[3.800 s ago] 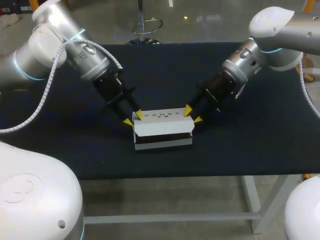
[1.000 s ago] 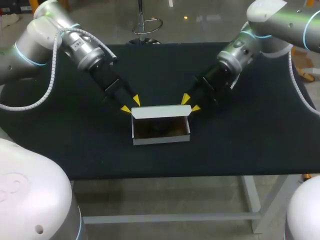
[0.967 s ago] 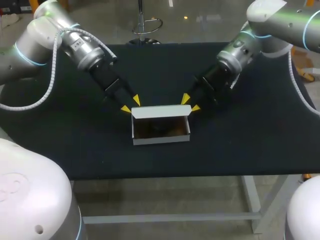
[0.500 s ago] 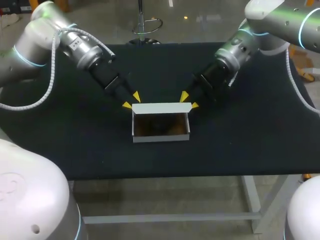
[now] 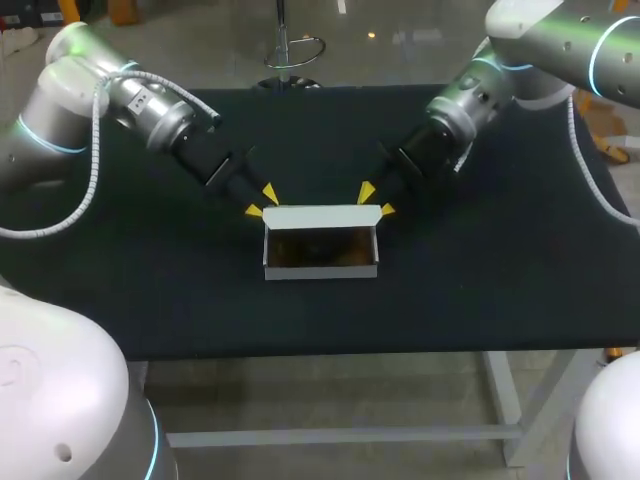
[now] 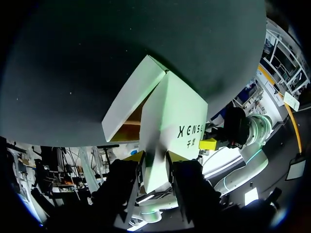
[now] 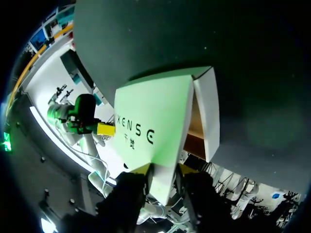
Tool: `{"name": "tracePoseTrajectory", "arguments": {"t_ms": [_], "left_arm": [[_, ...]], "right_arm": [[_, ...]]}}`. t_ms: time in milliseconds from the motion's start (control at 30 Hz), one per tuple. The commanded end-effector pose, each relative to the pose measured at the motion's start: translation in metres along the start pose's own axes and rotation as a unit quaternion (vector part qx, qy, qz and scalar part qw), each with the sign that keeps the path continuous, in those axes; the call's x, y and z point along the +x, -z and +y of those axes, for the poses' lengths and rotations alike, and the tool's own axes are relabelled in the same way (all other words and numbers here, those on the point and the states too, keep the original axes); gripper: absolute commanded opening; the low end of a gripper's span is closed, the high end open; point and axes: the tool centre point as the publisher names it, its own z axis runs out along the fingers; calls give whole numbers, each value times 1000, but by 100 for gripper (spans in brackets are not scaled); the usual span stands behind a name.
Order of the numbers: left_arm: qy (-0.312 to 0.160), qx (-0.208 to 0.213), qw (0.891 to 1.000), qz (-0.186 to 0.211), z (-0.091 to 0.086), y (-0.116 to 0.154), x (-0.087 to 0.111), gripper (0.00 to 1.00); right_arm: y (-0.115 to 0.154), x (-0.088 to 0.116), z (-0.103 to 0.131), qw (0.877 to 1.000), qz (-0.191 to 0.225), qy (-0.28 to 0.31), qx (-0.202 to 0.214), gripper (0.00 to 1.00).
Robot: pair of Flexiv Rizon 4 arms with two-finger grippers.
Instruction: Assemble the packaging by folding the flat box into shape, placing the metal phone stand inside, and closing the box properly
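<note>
A white cardboard box (image 5: 320,270) stands open at the table's middle, its inside brown and shadowed; I cannot make out the phone stand in it. The printed lid (image 5: 320,213) stands up from the far wall. My left gripper (image 5: 260,200) is at the lid's left corner and my right gripper (image 5: 377,200) at its right corner. In the left wrist view the lid (image 6: 175,111) runs between the left gripper (image 6: 154,158) with both tips against it. The right wrist view shows the lid (image 7: 150,116) pinched the same way in the right gripper (image 7: 165,170).
The box sits on a dark table top (image 5: 500,260) with bare cloth on every side of it. The table's front edge (image 5: 400,350) lies a short way in front of the box.
Both grippers have drawn slightly toward the far side with the lid's top edge, and the lid has swung back with them. The left fingers have narrowed on the lid.
</note>
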Motion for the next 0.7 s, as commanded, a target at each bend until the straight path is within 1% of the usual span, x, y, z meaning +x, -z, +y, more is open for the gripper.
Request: {"name": "tracePoseTrajectory", "arguments": {"t_ms": [33,67,200,267,300,433,533,700], "left_arm": [[-2,6,1000,18,4,-6,-2,28],[-4,7,1000,25,4,-6,-2,27],[-4,10,1000,28,4,-6,-3,24],[-5,11,999,33,4,-6,-3,16],[-5,11,999,33,4,-6,-3,15],[-6,14,999,37,5,-6,-4,17],[-6,15,999,36,5,-6,-4,21],[-7,17,999,36,4,-7,-7,20]], "right_arm": [[0,4,6,1000,-2,0,27,35],[0,4,7,1000,-1,0,28,35],[1,4,8,1000,-1,0,29,35],[1,3,8,1000,-1,-1,30,35],[1,3,8,1000,0,-1,30,35],[1,3,9,1000,0,-1,31,35],[1,3,9,1000,0,-1,30,36],[1,1,9,1000,-1,0,30,36]]}}
